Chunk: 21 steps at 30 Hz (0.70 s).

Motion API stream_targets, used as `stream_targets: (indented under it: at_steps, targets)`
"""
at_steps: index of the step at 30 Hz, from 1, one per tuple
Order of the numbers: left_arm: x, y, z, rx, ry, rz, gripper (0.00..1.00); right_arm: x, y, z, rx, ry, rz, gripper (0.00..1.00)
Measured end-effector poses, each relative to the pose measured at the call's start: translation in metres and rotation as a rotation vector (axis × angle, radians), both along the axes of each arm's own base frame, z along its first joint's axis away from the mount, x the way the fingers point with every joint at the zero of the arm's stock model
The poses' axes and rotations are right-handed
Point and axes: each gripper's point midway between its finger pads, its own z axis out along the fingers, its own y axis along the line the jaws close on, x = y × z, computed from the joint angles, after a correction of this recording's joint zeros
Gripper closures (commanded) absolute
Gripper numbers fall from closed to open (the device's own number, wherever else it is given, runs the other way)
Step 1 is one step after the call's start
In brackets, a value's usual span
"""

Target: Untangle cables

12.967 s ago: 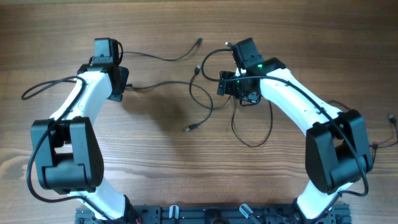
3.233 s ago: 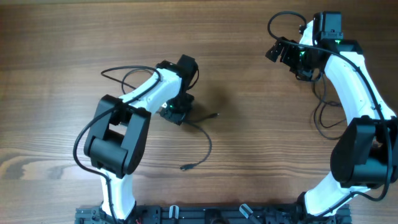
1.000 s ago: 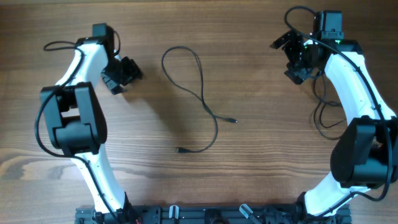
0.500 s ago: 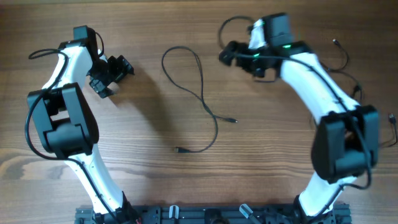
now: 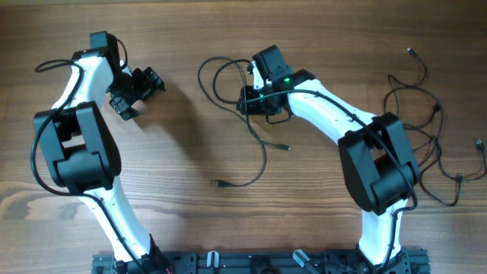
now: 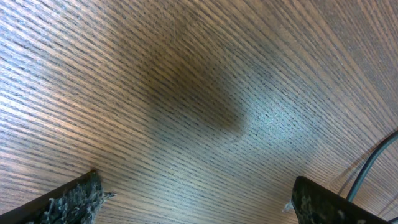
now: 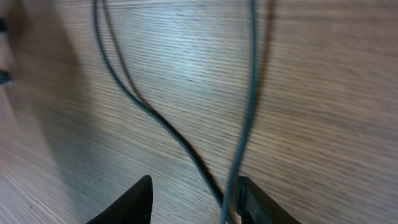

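One thin black cable lies in the middle of the table, looping from the far centre down to a plug end. My right gripper is low over its upper part. In the right wrist view two strands of cable run between my right gripper's fingers, close to the right fingertip. The jaws stand partly apart and clamp nothing. More cables lie tangled at the far right. My left gripper is wide open over bare wood, with nothing between its fingers.
A thin dark cord crosses the right edge of the left wrist view. The thicker black cable wired to the left arm arcs out at the far left. The arm bases stand at the near edge.
My right arm swung from the far right to the centre, over the middle cable, and its jaws narrowed. My left gripper drew a little further left and opened fully.
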Motion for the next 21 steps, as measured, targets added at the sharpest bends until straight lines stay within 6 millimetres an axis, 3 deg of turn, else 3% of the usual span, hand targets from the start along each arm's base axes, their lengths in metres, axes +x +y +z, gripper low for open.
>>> stream_targets:
  at_steps: [5,7,10,14,18,21]
  targets:
    - [0.0,0.0,0.0,0.001,-0.001,0.0,0.0,-0.002,0.013,-0.001,-0.068,-0.098,0.088,0.34]
    - [0.0,0.0,0.0,0.0,-0.001,0.0,0.0,0.006,0.02,0.003,-0.109,-0.197,0.12,0.25]
    - [0.0,0.0,0.0,0.0,-0.002,0.0,0.0,0.017,0.034,0.014,-0.14,-0.325,0.178,0.26]
    - [0.0,0.0,0.0,0.0,-0.002,0.0,0.0,0.015,0.039,0.029,-0.164,-0.322,0.224,0.25]
    - [0.0,0.0,0.0,0.0,-0.002,0.0,0.0,0.036,0.05,0.066,-0.133,-0.418,0.235,0.26]
    - [0.001,0.0,0.0,0.0,-0.002,0.0,0.0,0.042,0.044,0.067,-0.148,-0.425,0.242,0.26]
